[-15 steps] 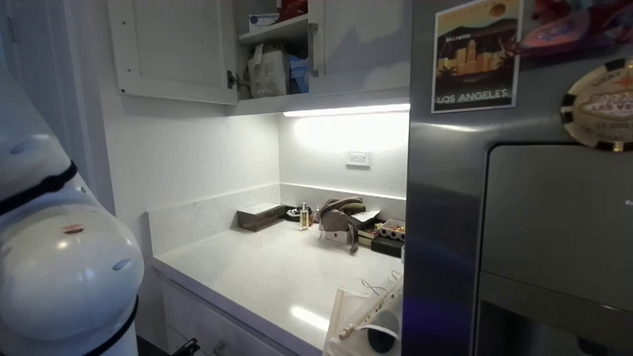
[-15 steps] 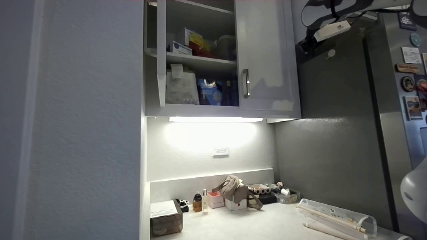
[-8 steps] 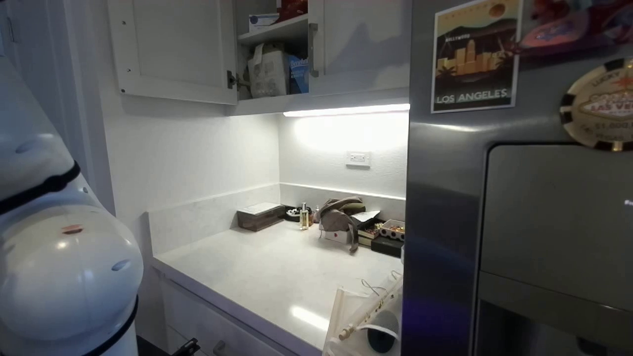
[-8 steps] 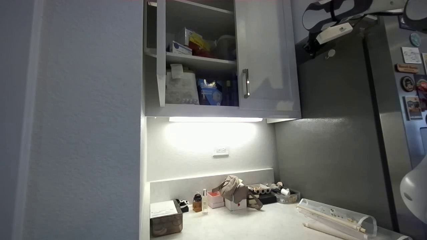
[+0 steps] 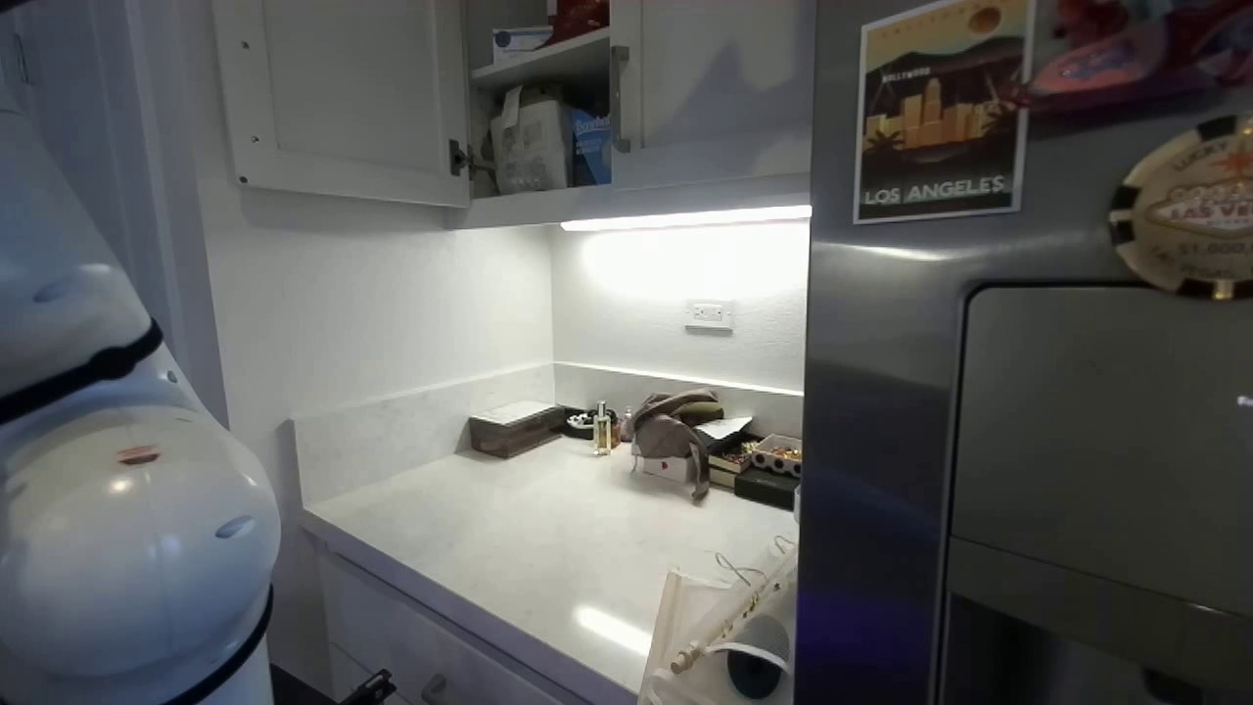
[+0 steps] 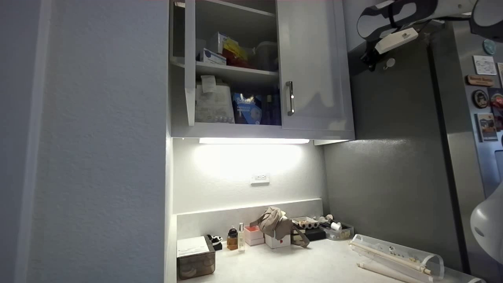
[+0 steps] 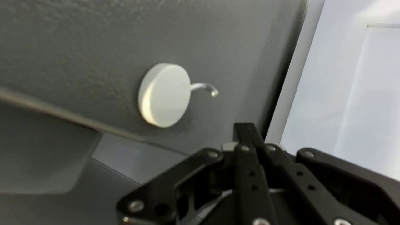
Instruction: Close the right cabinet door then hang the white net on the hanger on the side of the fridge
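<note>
The right cabinet door, a white panel with a metal handle, appears flush with the cabinet front in both exterior views. On the grey side of the fridge sits the hanger, a round white disc with a small hook. Up close in the wrist view, the hanger has a bare hook. My gripper is shut, its black fingertips pressed together with nothing between them, to the lower right of the hook in that view. In an exterior view the gripper is just left of the hanger. The white net lies on the counter near the fridge.
The left cabinet door stands open beside shelves of boxes. Below, the counter bears a brown cloth, bottles, small boxes and the white net near the fridge. Arm links fill the left of an exterior view.
My gripper has shifted slightly right and down, away from the right cabinet door and closer to the hanger. Its fingers look drawn together now. Doors and counter items have not moved.
</note>
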